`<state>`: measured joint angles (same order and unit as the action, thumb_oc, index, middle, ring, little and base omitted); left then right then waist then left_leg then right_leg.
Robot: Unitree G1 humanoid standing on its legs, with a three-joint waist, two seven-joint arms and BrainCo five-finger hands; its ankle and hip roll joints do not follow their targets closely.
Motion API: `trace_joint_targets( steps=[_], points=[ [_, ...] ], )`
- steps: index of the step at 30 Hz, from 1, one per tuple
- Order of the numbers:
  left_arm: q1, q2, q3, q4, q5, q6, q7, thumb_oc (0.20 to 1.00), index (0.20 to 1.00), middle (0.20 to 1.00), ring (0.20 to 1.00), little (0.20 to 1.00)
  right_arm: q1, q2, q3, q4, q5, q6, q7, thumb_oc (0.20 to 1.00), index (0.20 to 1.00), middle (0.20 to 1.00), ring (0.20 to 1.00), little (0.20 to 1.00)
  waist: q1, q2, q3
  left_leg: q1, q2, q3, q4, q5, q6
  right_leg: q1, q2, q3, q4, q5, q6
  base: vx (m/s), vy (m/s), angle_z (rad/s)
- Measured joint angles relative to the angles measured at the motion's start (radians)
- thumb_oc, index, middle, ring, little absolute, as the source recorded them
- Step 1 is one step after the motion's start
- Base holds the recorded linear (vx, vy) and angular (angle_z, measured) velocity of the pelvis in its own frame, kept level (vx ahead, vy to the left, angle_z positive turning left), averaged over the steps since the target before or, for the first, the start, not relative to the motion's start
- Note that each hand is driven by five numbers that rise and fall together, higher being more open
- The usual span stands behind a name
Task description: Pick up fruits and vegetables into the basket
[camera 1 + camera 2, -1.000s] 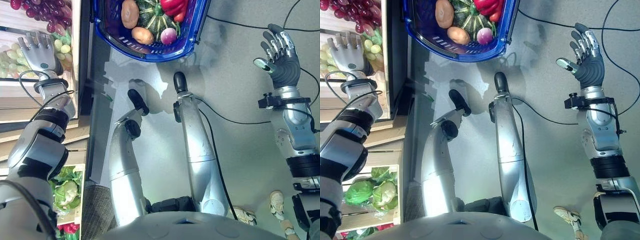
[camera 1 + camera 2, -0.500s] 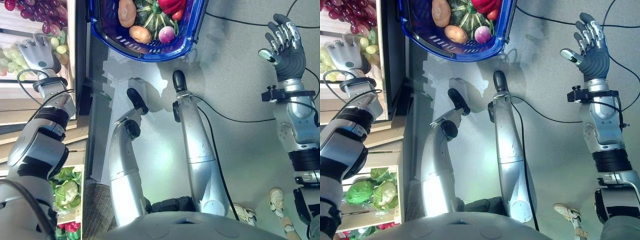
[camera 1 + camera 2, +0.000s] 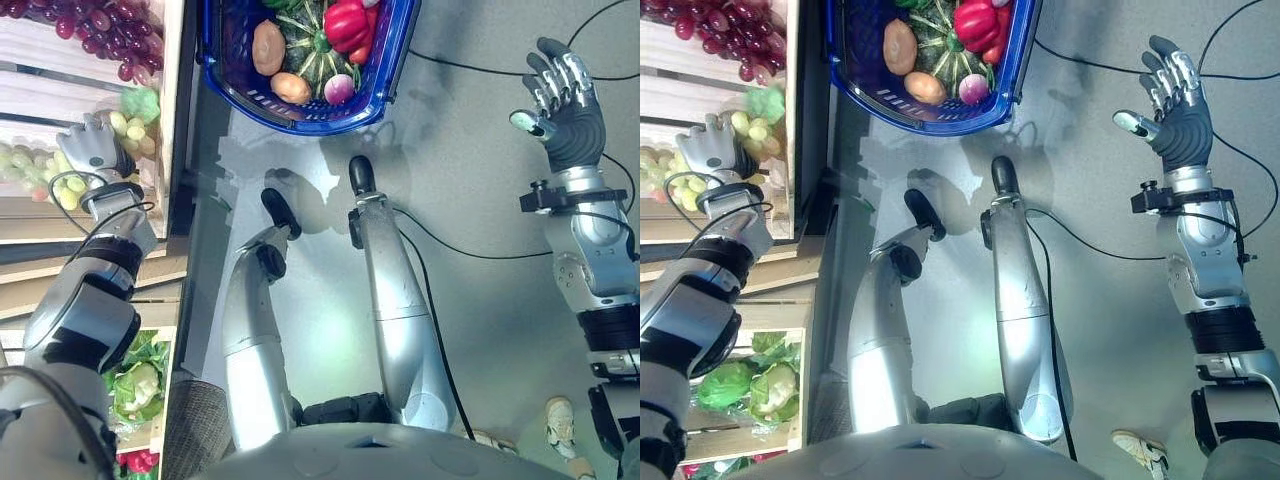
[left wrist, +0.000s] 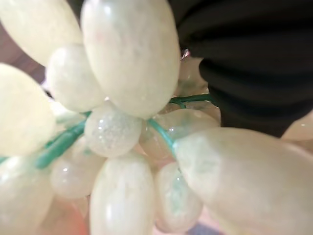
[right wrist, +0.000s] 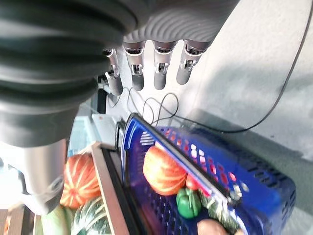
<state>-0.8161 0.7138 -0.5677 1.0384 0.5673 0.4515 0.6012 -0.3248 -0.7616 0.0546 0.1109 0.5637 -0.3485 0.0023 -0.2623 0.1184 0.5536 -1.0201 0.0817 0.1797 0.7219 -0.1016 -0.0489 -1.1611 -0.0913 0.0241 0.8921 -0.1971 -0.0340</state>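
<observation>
Since the left robot hand [image 3: 92, 148] seems curled round the green grapes [image 4: 127, 132] at the shelf [image 3: 172, 120], well left of the basket [image 3: 395, 60], a weak grip could shed them short of it, while the right robot hand [image 3: 562, 100] hangs spread.

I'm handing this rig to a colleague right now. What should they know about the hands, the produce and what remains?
Left hand: curled on the pale green grape bunch at the wooden shelf crate.
Right hand: open, idle above the floor.
Blue plastic basket raised above the floor holds a potato, striped green squash and red pepper.
Left: carry the grapes to the basket.
</observation>
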Motion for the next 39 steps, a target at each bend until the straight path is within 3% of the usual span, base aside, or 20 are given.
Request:
trace_joint_targets(
  steps=[4, 8, 13, 19, 25, 29, 39],
  points=[
    [0.033, 0.003, 0.069, -0.054, -0.079, -0.083, 0.03, 0.2, 0.2, 0.2, 0.2, 0.2, 0.046, 0.002, 0.003, 0.0, -0.056, 0.022, 0.025, 1.0, 1.0, 1.0, 1.0, 1.0, 0.019, -0.001, 0.001, 0.061, -0.011, -0.016, -0.033, 0.01, -0.006, 0.066, -0.006, -0.012, -0.025, 0.0, 0.0, -0.03, -0.04, 0.07],
    [0.07, 0.009, 0.163, -0.135, -0.216, -0.234, 0.014, 0.2, 0.2, 0.2, 0.2, 0.2, 0.062, 0.009, 0.01, -0.004, -0.148, 0.069, 0.033, 1.0, 1.0, 1.0, 1.0, 1.0, 0.037, -0.005, 0.003, 0.126, -0.014, -0.035, -0.068, 0.023, -0.005, 0.148, -0.007, -0.042, -0.063, 0.0, 0.0, -0.01, -0.031, 0.09],
    [0.201, 0.009, 0.304, -0.287, -0.408, -0.384, -0.049, 0.2, 0.2, 0.2, 0.2, 0.2, 0.127, 0.008, 0.004, -0.048, -0.235, 0.146, 0.028, 1.0, 1.0, 1.0, 1.0, 1.0, 0.057, -0.014, 0.005, 0.244, -0.015, -0.05, -0.124, 0.027, -0.008, 0.28, -0.008, -0.069, -0.124, 0.001, 0.0, 0.0, -0.033, 0.07],
    [0.36, 0.005, 0.428, -0.49, -0.636, -0.522, -0.121, 0.2, 0.2, 0.2, 0.2, 0.2, 0.184, 0.017, -0.002, -0.087, -0.418, 0.209, -0.014, 1.0, 1.0, 1.0, 1.0, 1.0, 0.09, -0.022, 0.007, 0.332, -0.033, -0.075, -0.167, 0.037, -0.006, 0.382, -0.017, -0.097, -0.158, 0.004, -0.006, -0.03, -0.048, 0.11],
    [0.404, 0.002, 0.471, -0.691, -0.798, -0.583, -0.205, 0.2, 0.2, 0.2, 0.2, 0.2, 0.122, 0.024, 0.014, -0.141, -0.555, 0.307, -0.016, 1.0, 1.0, 1.0, 1.0, 1.0, 0.142, -0.036, 0.011, 0.384, -0.039, -0.092, -0.171, 0.038, -0.001, 0.45, -0.021, -0.112, -0.176, -0.001, 0.003, 0.01, -0.069, 0.11],
    [0.408, -0.014, 0.476, -0.808, -0.854, -0.591, -0.265, 0.2, 0.2, 0.2, 0.2, 0.2, 0.018, 0.045, 0.115, -0.148, -0.597, 0.383, -0.009, 1.0, 1.0, 1.0, 1.0, 1.0, 0.157, -0.055, 0.014, 0.438, -0.039, -0.1, -0.184, 0.041, -0.001, 0.508, -0.018, -0.116, -0.191, -0.001, 0.003, 0.02, -0.061, 0.05],
    [0.354, -0.064, 0.446, -0.917, -0.941, -0.612, -0.431, 0.2, 0.2, 0.2, 0.2, 0.2, -0.176, 0.102, 0.299, -0.134, -0.685, 0.511, 0.031, 1.0, 1.0, 1.0, 1.0, 1.0, 0.194, -0.058, 0.016, 0.527, -0.045, -0.122, -0.21, 0.045, -0.003, 0.616, -0.018, -0.14, -0.231, 0.003, -0.001, 0.01, -0.048, 0.05]
  ],
)
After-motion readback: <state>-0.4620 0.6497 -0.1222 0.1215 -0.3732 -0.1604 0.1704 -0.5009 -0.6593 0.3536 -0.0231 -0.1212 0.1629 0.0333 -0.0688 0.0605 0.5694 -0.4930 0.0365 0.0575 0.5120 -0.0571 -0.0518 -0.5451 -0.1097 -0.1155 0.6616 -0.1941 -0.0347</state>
